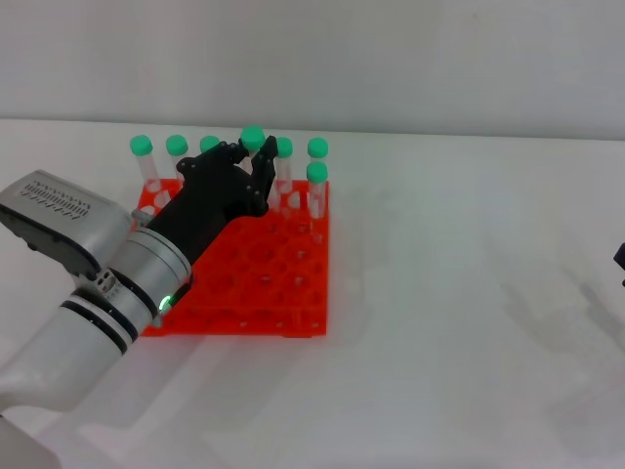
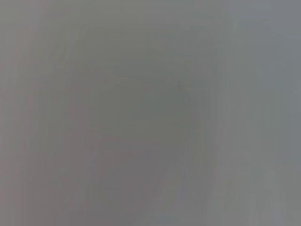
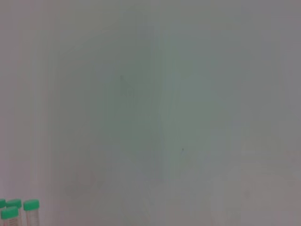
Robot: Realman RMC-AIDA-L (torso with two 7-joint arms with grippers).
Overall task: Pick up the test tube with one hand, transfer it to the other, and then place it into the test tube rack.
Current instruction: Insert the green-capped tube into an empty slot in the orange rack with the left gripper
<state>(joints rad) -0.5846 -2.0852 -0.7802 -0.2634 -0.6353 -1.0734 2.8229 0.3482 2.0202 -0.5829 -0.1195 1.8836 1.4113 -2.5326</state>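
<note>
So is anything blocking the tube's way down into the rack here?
Nothing visible does. The left gripper holds the test tube over the test tube rack's second row from the back, in front of standing tubes; the hole beneath is hidden.

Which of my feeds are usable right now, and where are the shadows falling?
Head view: sharp and evenly lit, soft shadows on the table right of the test tube rack where the left gripper works. Left wrist view: featureless grey blur, unusable. Right wrist view: mostly blank surface, only green tube caps in one corner.

left hand point(image 1: 256, 161): reaching toward 1 o'clock, fingers closed on something green-capped.
right hand point(image 1: 620, 257): parked at 3 o'clock edge.
</note>
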